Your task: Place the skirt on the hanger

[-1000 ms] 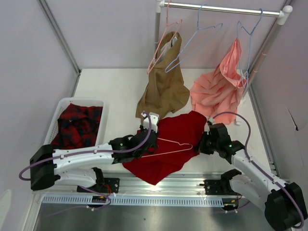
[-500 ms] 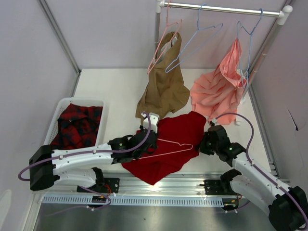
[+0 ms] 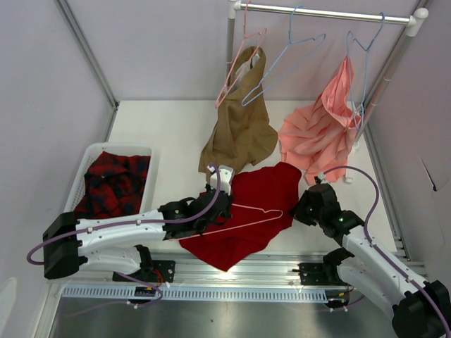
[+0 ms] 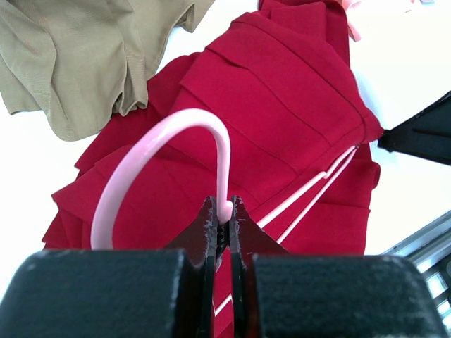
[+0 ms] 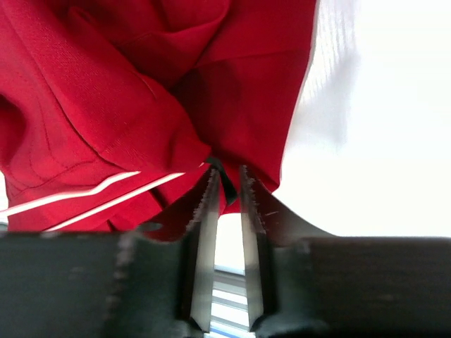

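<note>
The deep-red skirt [image 3: 246, 208] lies spread on the table between my two arms. Across it lies the pale-pink hanger [image 3: 271, 210]. My left gripper [image 3: 224, 211] is shut on the base of the hanger's hook [image 4: 224, 162], at the skirt's left side [image 4: 282, 120]. My right gripper [image 3: 301, 208] sits at the skirt's right edge [image 5: 106, 91]. Its jaws [image 5: 225, 179] stand slightly apart, with a thin black strap at the skirt's edge loose between the tips. The hanger's two thin bars [image 5: 91, 191] run across the cloth just left of them.
A white basket [image 3: 79, 176] at the left holds a red-and-black plaid garment [image 3: 116, 183]. Behind the skirt hang a tan garment [image 3: 239, 134], a light-blue hanger [image 3: 282, 63] and a salmon-pink garment [image 3: 317, 130], all on a rail [image 3: 324, 13].
My right gripper has parted its jaws from a tight pinch on the skirt's edge and drawn slightly right. The left gripper and the hanger have stayed put.
</note>
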Motion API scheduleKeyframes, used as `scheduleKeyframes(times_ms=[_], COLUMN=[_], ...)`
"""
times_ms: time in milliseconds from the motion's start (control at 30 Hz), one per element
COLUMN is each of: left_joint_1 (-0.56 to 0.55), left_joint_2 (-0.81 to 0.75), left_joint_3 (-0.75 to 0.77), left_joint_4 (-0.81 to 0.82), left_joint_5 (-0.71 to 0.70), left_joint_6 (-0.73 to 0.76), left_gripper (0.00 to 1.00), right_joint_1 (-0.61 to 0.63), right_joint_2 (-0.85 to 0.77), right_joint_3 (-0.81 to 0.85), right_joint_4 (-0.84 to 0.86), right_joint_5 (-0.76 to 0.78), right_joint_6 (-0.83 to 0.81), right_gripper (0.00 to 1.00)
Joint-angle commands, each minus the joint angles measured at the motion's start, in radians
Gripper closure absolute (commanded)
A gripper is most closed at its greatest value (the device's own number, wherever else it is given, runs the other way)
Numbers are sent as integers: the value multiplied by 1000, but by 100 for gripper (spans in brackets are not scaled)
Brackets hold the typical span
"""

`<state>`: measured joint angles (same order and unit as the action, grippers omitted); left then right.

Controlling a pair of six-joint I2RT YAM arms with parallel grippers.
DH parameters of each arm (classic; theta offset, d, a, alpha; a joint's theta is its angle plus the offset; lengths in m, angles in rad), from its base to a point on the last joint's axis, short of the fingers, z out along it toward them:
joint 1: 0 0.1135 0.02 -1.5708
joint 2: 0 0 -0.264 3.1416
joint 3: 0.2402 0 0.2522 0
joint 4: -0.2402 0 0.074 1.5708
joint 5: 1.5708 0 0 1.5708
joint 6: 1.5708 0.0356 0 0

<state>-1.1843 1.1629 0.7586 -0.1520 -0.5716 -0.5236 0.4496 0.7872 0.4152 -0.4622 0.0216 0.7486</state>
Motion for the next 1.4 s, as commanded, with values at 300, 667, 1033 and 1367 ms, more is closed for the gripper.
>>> scheduleKeyframes(times_ms=[300, 667, 1033, 1367], left_joint_1=[8, 8, 8, 8], left_joint_2=[8, 1, 4, -12], left_joint_3=[4, 10, 16, -1], left_joint_4=[22, 28, 31, 88], left_joint_5=[3, 24, 35, 82], left_joint_6=[11, 23, 27, 56], left_gripper=[100, 100, 100, 100], right_joint_1=[-5, 3, 90, 92], right_joint_2=[-58, -54, -17, 4], right_joint_3=[8, -4, -23, -18], right_joint_4=[-20, 8, 63, 48], right_joint_5=[38, 35, 73, 139], right_joint_6=[6, -6, -8, 11], right_gripper=[66, 68, 71, 76])
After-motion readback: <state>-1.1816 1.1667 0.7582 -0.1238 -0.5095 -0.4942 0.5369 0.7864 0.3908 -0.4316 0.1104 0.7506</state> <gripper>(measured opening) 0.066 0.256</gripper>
